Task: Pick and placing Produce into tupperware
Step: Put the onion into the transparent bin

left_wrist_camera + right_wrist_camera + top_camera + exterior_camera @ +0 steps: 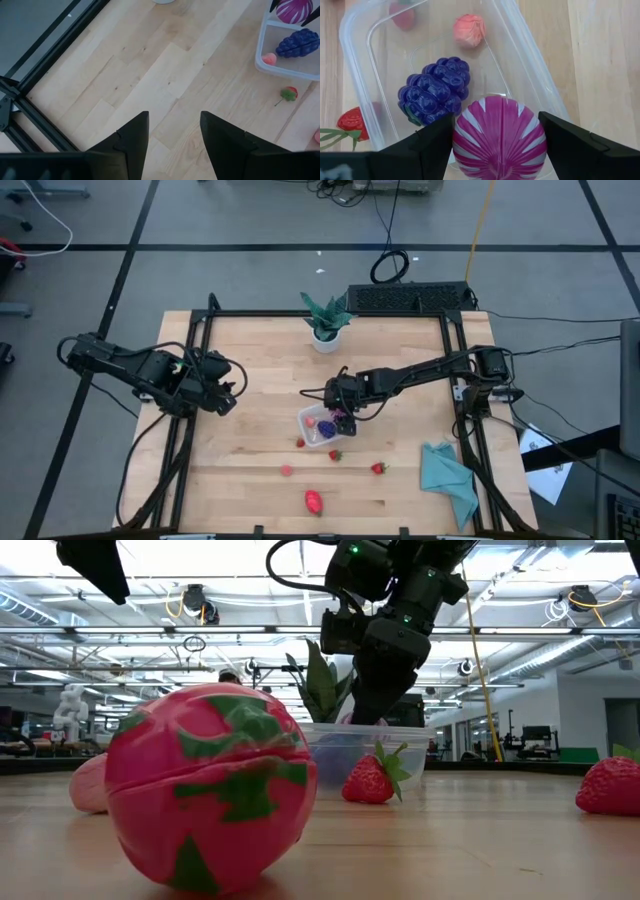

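The clear tupperware (312,420) sits mid-table, with a purple grape bunch (436,92) and a small pink fruit (470,29) lying on its floor. My right gripper (500,145) reaches down into it from above and is shut on a purple-and-white striped round fruit (500,135). Strawberries (335,454) (378,468) (300,442), a pink piece (287,470) and a large red fruit (314,501) lie on the table nearer the front edge. My left gripper (172,135) is open over bare wood at the table's left. My right gripper pinches the striped fruit by its two opposite sides (462,135) between the two fingers (565,142), coming from above and pointing down into the tupperware. The fruit sits inside the container's right end (294,10), beside the grape bunch. Whether it rests on the floor I cannot tell.
A potted green plant (327,320) stands near the far edge behind the tupperware. A teal cloth (447,480) lies at the near right corner. The black frame rails (190,430) run along the table's left and right sides. Bare wood lies between my left gripper and the tupperware.
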`<state>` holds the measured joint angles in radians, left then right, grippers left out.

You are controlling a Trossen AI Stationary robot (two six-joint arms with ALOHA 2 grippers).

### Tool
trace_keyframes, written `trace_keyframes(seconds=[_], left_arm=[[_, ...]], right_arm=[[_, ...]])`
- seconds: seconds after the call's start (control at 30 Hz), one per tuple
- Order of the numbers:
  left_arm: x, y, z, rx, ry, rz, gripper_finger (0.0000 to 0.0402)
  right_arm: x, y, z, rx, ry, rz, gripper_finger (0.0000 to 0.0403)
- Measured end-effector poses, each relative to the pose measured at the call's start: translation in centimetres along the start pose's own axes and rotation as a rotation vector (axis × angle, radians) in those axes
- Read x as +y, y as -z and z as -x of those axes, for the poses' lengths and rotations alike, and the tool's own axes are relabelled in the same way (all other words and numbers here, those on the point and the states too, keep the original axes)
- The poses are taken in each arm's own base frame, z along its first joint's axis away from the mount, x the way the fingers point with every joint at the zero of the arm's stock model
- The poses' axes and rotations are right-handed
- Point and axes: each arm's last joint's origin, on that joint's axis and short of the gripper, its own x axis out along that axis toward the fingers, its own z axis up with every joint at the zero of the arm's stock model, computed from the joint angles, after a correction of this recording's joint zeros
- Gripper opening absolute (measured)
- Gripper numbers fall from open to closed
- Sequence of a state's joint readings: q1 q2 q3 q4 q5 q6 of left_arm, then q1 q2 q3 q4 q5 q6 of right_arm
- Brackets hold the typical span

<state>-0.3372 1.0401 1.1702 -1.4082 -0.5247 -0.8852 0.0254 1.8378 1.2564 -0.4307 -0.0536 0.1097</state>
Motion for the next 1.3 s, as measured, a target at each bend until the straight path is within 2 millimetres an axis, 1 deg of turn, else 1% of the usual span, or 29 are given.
trace_keyframes(seconds=[1.3], left_arm=[[0.0,0.01,0.0,0.002,0.002,0.0,0.0184]], right_arm=[[0.25,0.03,-0.01,0.001,-0.003,0.024,0.0277]])
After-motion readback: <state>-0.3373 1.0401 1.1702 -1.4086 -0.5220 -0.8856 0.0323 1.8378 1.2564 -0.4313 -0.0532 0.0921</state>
